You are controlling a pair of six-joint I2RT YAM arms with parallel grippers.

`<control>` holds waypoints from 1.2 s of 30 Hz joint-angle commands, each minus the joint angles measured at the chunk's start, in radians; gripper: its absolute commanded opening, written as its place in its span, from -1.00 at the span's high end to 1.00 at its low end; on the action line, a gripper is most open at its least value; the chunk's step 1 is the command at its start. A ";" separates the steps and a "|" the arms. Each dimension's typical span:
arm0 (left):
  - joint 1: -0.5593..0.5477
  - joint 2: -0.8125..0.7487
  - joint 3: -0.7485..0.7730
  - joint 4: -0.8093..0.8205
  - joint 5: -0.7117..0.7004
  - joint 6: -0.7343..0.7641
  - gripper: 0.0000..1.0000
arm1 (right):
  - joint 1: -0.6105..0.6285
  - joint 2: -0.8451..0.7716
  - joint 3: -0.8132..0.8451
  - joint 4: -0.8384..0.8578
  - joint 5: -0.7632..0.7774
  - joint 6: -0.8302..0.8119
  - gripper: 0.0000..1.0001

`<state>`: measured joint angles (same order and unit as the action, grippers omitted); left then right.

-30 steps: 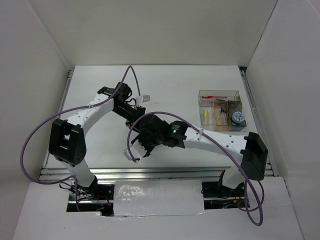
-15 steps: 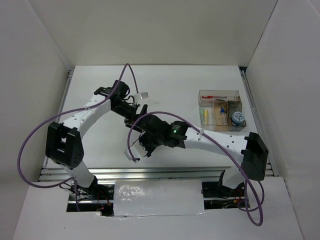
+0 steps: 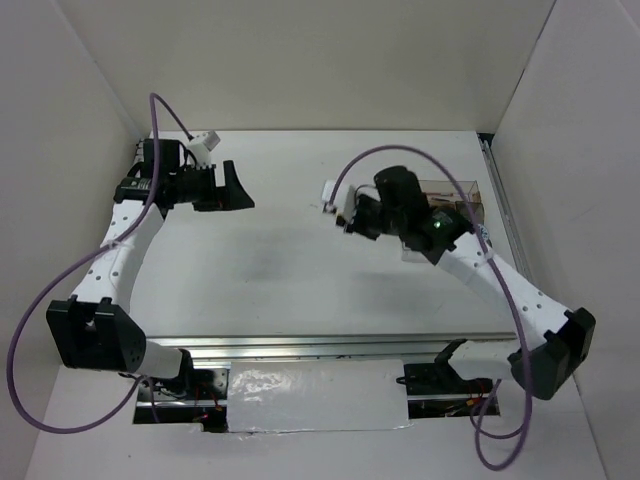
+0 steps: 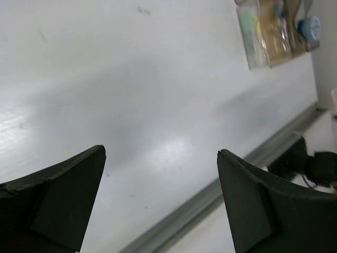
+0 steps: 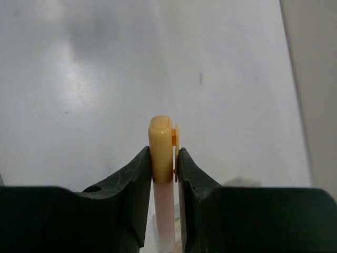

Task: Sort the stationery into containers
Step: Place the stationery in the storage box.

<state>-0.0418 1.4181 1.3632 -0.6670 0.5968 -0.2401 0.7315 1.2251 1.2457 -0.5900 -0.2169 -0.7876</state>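
My right gripper (image 5: 163, 154) is shut on a stubby marker (image 5: 161, 142) with a yellow-orange cap and a pale body, held upright between the fingers above the bare white table. In the top view the right gripper (image 3: 357, 219) hangs just left of the clear compartment box (image 3: 470, 189), and its wrist hides much of the box. The left wrist view shows the box (image 4: 251, 39) far off, holding a yellow marker, a blue-tipped tube and a blue-white roll (image 4: 309, 25). My left gripper (image 3: 238, 189) stands wide open and empty at the far left; its fingers (image 4: 63, 190) frame bare table.
White walls close in the table on three sides. A metal rail (image 3: 300, 345) runs along the near edge, seen also as the rail (image 4: 210, 194) in the left wrist view. Purple cables loop off both arms.
The two grippers were together at the table's middle. The left one opened and swung away to the far left. The right one carried the marker right and back, up to the box.
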 commanded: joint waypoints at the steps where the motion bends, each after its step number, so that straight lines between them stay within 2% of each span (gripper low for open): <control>1: -0.017 -0.060 -0.003 0.131 -0.142 0.004 -0.99 | -0.242 0.079 0.070 -0.047 -0.002 0.313 1.00; 2: -0.017 -0.064 -0.004 0.139 -0.181 0.010 -0.99 | -0.301 0.130 0.107 -0.068 -0.043 0.426 1.00; 5: -0.018 -0.080 -0.027 0.165 -0.229 0.013 -0.99 | -0.522 0.235 0.158 -0.120 -0.172 0.598 1.00; 9: -0.020 -0.106 -0.062 0.184 -0.255 0.035 -0.99 | -0.665 0.260 0.097 -0.041 -0.190 0.689 1.00; 13: -0.020 -0.114 -0.096 0.213 -0.255 0.015 -0.99 | -0.675 0.255 0.034 0.056 -0.070 0.714 1.00; 15: -0.021 -0.096 -0.085 0.187 -0.256 0.001 -0.99 | -0.658 0.269 0.021 0.079 0.066 0.750 1.00; 22: -0.009 -0.044 -0.079 0.153 -0.341 -0.056 -0.99 | -0.638 0.324 -0.001 0.125 0.256 0.847 1.00; 26: -0.007 -0.068 -0.107 0.191 -0.351 -0.061 -0.99 | -0.630 0.338 -0.032 0.144 0.258 0.832 1.00; 36: -0.001 -0.057 -0.116 0.168 -0.368 -0.048 -0.99 | -0.624 0.418 -0.035 0.171 0.283 0.798 1.00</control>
<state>-0.0517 1.3815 1.2675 -0.5156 0.2462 -0.2901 0.0959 1.6325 1.2053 -0.4812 0.0280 0.0166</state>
